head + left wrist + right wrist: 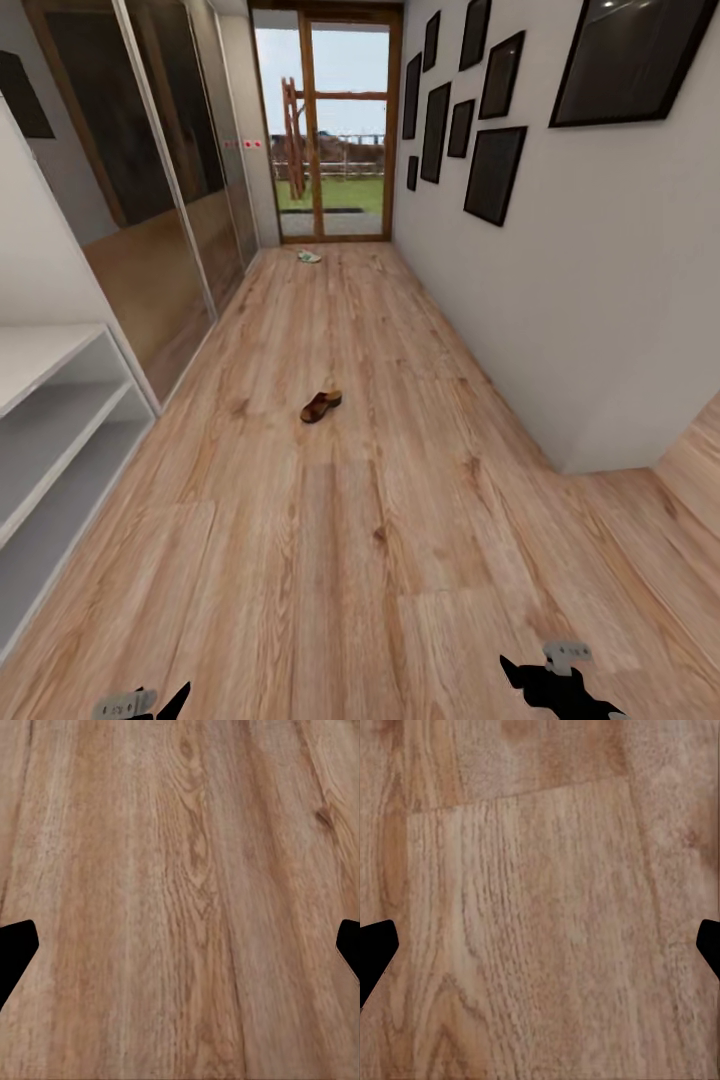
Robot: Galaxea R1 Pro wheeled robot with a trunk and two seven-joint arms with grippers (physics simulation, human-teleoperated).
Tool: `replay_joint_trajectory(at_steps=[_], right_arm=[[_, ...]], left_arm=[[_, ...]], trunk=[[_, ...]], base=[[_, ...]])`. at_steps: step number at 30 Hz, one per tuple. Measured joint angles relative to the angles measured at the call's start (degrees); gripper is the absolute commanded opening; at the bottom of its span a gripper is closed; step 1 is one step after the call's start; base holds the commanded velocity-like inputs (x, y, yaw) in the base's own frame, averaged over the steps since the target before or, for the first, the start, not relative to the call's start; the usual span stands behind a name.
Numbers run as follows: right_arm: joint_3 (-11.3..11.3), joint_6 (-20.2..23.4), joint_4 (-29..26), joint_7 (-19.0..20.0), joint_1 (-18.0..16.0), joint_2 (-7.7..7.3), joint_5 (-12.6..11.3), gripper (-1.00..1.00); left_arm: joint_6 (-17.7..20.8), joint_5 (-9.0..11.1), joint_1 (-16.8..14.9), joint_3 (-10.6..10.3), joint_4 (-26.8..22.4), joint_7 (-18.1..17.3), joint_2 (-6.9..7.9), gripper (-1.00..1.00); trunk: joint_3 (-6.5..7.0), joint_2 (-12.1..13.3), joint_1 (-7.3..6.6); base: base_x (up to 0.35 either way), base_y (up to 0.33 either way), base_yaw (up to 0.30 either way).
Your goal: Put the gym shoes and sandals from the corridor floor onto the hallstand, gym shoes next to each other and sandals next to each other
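Note:
One brown sandal (320, 406) lies alone on the wood-plank corridor floor (350, 560), midway down the hall and well ahead of both arms. Far off by the glass door rests a small pale shape with green on it, apparently a gym shoe (309, 256). The pale grey hallstand (60, 400) stands at the left with bare open shelves. My left gripper (150, 705) and right gripper (555, 680) hang low at the near edge. In the wrist views the left gripper (180, 945) and right gripper (540, 945) are open over bare planks, holding nothing.
A mirrored sliding-door wardrobe (170, 200) runs along the left beyond the hallstand. The right wall (560, 330) carries black picture frames and ends in a corner (580, 465) opening to the right. A glass door (335, 130) closes the far end.

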Motion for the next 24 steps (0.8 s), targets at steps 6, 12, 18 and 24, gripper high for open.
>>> replay_joint_trajectory(at_steps=[6,12,18,24], right_arm=[[-0.02,0.00,0.02,0.00,0.00,0.00,0.00,1.00],[-0.01,-0.06,0.08,0.06,0.00,-0.03,0.06,1.00],[0.01,-0.09,0.09,0.08,0.00,-0.08,0.11,1.00],[0.02,-0.09,0.09,0.09,0.00,-0.09,0.17,1.00]], left_arm=[[0.00,0.05,0.01,0.00,-0.01,0.00,0.00,1.00],[0.00,0.06,0.01,0.00,0.00,0.00,0.00,1.00],[0.00,0.06,0.01,0.00,-0.01,0.00,0.00,1.00],[0.00,0.03,0.01,0.00,-0.01,0.00,0.00,1.00]], trunk=[[0.00,0.00,0.00],[0.00,0.00,0.00],[0.00,0.00,0.00],[0.00,0.00,0.00]], base=[[0.339,-0.087,0.000],[0.339,-0.088,0.000],[0.339,-0.088,0.000],[0.339,-0.088,0.000]])
